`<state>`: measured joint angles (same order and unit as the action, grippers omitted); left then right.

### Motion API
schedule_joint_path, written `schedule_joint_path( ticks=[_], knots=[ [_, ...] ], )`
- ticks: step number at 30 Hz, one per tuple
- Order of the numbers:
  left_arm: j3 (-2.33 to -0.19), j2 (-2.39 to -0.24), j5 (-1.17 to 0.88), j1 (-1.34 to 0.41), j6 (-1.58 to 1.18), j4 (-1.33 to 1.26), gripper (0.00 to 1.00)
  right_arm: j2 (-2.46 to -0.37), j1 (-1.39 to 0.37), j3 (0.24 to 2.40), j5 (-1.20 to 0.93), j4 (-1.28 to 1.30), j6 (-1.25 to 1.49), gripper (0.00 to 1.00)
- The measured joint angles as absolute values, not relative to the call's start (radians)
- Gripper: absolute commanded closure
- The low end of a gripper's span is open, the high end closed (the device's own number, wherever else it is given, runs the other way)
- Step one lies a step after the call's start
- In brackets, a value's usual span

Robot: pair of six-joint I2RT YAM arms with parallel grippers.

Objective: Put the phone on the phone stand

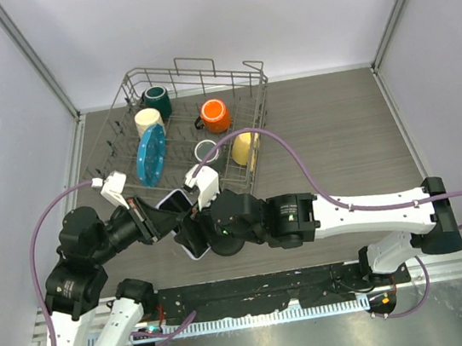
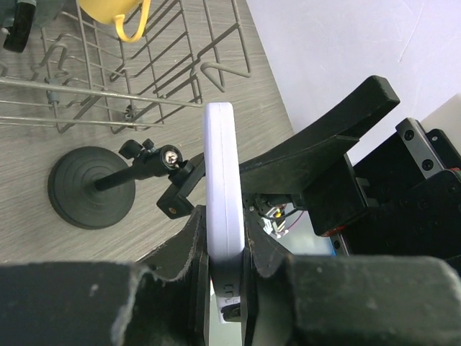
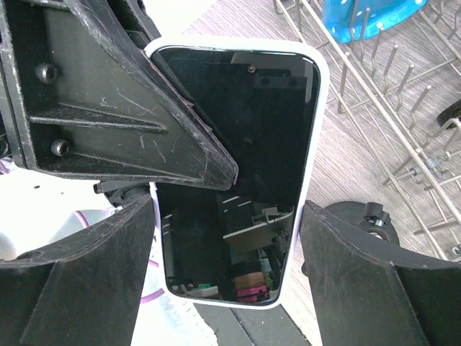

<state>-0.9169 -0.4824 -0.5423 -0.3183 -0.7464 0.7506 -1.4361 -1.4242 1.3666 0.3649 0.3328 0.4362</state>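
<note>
Just in front of the dish rack [image 1: 200, 72], we see the phone [image 2: 222, 166] clenched across its faces by the left hand [image 2: 225, 234]. The right hand [image 3: 225, 213] brackets its long edges; we cannot tell whether it presses. Beside the rack, the phone stand [image 2: 90, 187] rests on the bench [image 1: 336, 124], near the phone.

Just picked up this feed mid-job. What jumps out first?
The phone is held up with its screen tilted upward where the two arms meet in front of the dish rack. The left gripper has its jaws clamped across the phone's faces, and the right gripper straddles its long edges, though its grip is unclear. The black phone stand sits on the table beside the rack with nothing on it.
</note>
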Motion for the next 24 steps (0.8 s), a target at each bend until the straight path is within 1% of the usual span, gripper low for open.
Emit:
schedule_joint_path(
  ticks=[1,2,5,9,13,16,21,22,24],
  knots=[
    [-0.915,-0.481,-0.545,-0.319,-0.747,0.747,1.00,-1.436,-1.424,1.367,0.364,0.335,0.436,0.38],
    [-0.913,-0.480,-0.546,-0.319,-0.747,0.744,1.00,-1.436,-1.424,1.370,0.365,0.339,0.436,0.29],
    [-0.904,-0.471,-0.551,-0.319,-0.748,0.731,1.00,-1.436,-1.424,1.372,0.364,0.348,0.435,0.18],
    [-0.887,-0.464,-0.572,-0.319,-0.750,0.710,1.00,-1.423,-1.425,1.367,0.355,0.360,0.435,0.16],
    [-0.844,-0.459,-0.653,-0.319,-0.759,0.631,1.00,-1.345,-1.401,1.323,0.278,0.376,0.433,0.16],
    [-0.802,-0.456,-0.732,-0.319,-0.798,0.540,1.00,-1.287,-1.351,1.291,0.170,0.371,0.437,0.21],
    [-0.766,-0.442,-0.846,-0.319,-0.849,0.405,1.00,-1.243,-1.251,1.216,-0.034,0.317,0.466,0.33],
    [-0.766,-0.435,-0.858,-0.319,-0.851,0.394,1.00,-1.239,-1.243,1.196,-0.083,0.285,0.477,0.41],
    [-0.766,-0.427,-0.881,-0.319,-0.861,0.370,1.00,-1.237,-1.243,1.178,-0.144,0.248,0.489,0.51]
  ],
)
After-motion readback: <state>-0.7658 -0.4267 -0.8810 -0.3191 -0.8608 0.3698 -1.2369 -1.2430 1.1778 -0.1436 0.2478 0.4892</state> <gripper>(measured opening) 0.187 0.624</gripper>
